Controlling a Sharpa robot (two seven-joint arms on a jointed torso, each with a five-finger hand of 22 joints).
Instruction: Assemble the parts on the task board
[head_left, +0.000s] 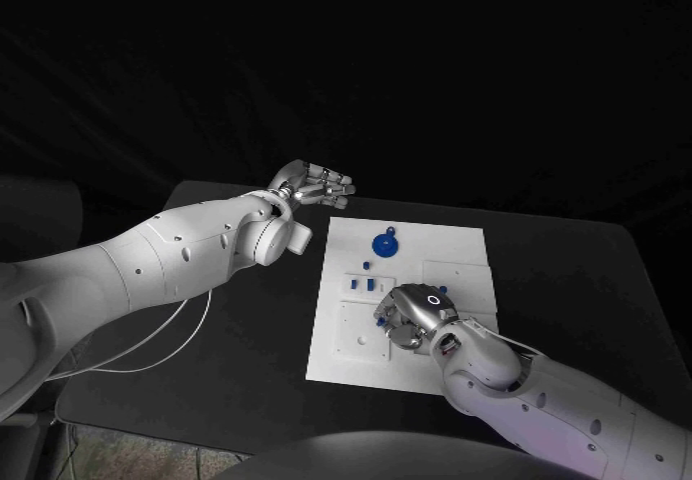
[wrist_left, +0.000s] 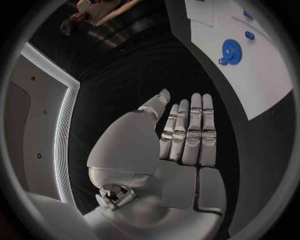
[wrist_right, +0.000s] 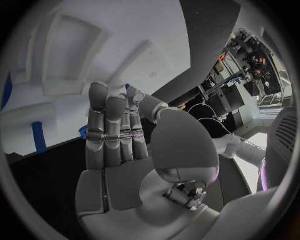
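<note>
Task board (head_left: 411, 300) lies mid-frame on the black bench (head_left: 577, 280) in the head view, white, with recessed pockets. Blue gear (head_left: 384, 243) sits near the board's upper edge; small blue pegs (head_left: 366, 284) lie just below it, left of centre.

Right robot hand (head_left: 414, 308) is down on the board at lower centre, fingers curled in toward the thumb in the wrist view; a small blue piece (wrist_right: 83, 131) shows beside the fingertips. Cannot tell whether it is pinched or merely beside the fingers.

Left robot hand (head_left: 310, 185) hovers off the board at its upper left, over bare bench, fingers straight and side by side, holding nothing.

Judgement: step in hand is seating or picking a small part at the right hand. To do it well: keep wrist steady, align part with its pocket before pressing, press straight down, avoid sweeping nearby pegs.

No brand, label or readable writing visible.
</note>
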